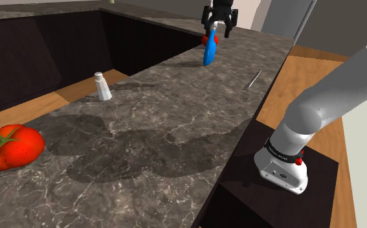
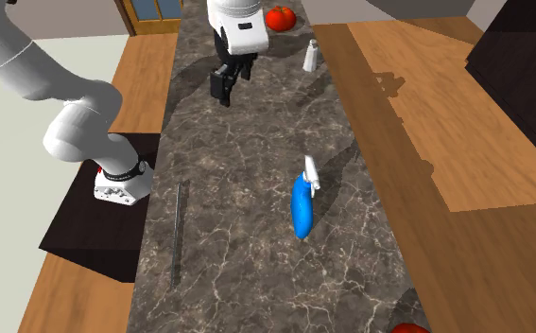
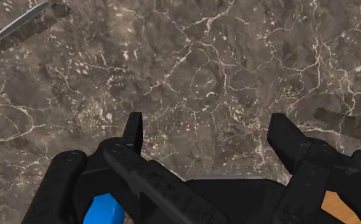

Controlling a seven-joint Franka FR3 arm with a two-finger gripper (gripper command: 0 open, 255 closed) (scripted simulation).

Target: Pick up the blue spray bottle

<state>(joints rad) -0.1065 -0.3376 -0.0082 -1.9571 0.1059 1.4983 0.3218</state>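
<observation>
- The gripper (image 3: 207,127) is hovering above the counter (image 2: 247,265) with its fingers spread wide, and only bare marble is showing in the gap between them.
- The spray bottle (image 2: 302,213) is apparently standing upright on the counter, with its white nozzle at the top. Nothing is touching it, and it is sitting off to one side of the finger gap.
- The arm is probably making its approach, so it is needing to centre the gap around the blue body rather than the nozzle.
- Turning the fingers across the bottle's narrow width is likely mattering most, since an upright bottle is apt to tip.
- The thin metal utensil (image 2: 178,232) is lying well apart and posing little risk.
</observation>
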